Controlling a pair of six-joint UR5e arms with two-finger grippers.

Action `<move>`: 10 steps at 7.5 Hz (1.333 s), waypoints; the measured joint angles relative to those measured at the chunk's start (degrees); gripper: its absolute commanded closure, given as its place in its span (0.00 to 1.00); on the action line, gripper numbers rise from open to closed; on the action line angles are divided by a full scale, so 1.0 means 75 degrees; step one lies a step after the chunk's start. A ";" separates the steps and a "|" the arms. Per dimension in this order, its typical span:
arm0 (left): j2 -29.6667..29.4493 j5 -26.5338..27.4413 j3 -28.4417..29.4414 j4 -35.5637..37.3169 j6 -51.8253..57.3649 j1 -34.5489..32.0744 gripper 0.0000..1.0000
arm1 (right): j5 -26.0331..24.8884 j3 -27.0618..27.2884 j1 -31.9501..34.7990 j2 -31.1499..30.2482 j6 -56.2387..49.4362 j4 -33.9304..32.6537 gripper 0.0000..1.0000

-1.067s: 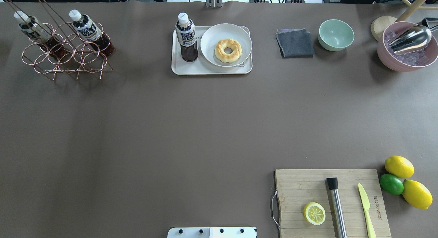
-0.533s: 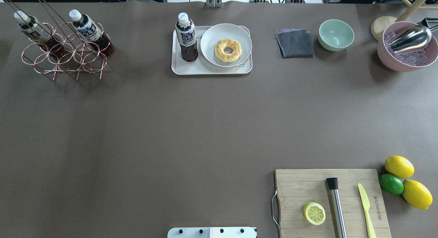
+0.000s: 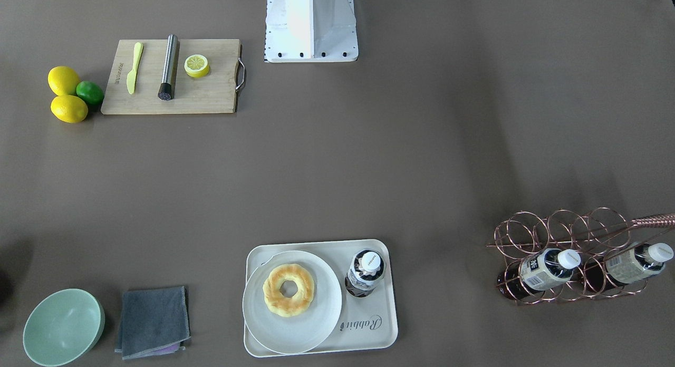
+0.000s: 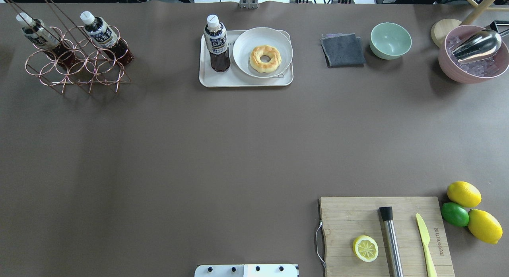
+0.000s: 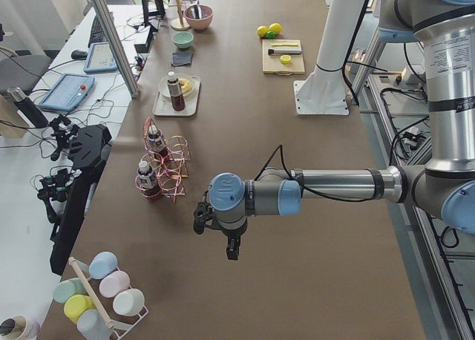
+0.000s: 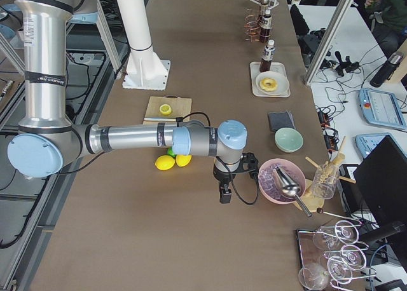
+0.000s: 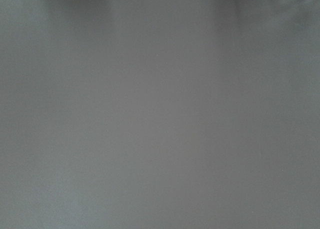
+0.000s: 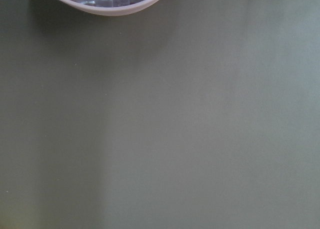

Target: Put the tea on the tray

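Nearby, the left pincer (image 5: 231, 247) hangs over the worktop (image 5: 319, 266); whether it or the right pincer (image 6: 224, 194) is spread or pressed together, I cannot tell. Far beyond the left pincer, past the wire rack (image 5: 167, 169), the tea (image 4: 216, 44) stands upright on the tray (image 4: 238, 81), beside the plate (image 4: 244, 50).

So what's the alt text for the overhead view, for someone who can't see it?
A tea bottle stands upright on a tray beside a plate with a donut, at the far edge of the table. Two more bottles stand in a copper rack at far left; a cutting board with a lemon half lies near right.
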 measured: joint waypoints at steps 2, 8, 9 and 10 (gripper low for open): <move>0.0193 0.0044 0.0057 0.0008 -0.0001 -0.0001 0.02 | 0.0039 0.0111 0.0003 0.0003 -0.0010 0.0003 0.00; 0.0139 0.0878 0.0143 -0.0022 -0.0035 -0.0020 0.02 | 0.0433 0.0079 0.0006 -0.0022 -0.0002 0.0023 0.00; 0.0102 0.0929 0.0124 -0.0029 -0.0035 -0.0027 0.02 | 0.0440 0.0056 0.0016 -0.0036 0.0002 0.0024 0.00; 0.0026 0.0949 0.0121 -0.0033 -0.0030 -0.0027 0.02 | 0.0431 0.0059 0.0025 -0.0036 0.0016 0.0024 0.00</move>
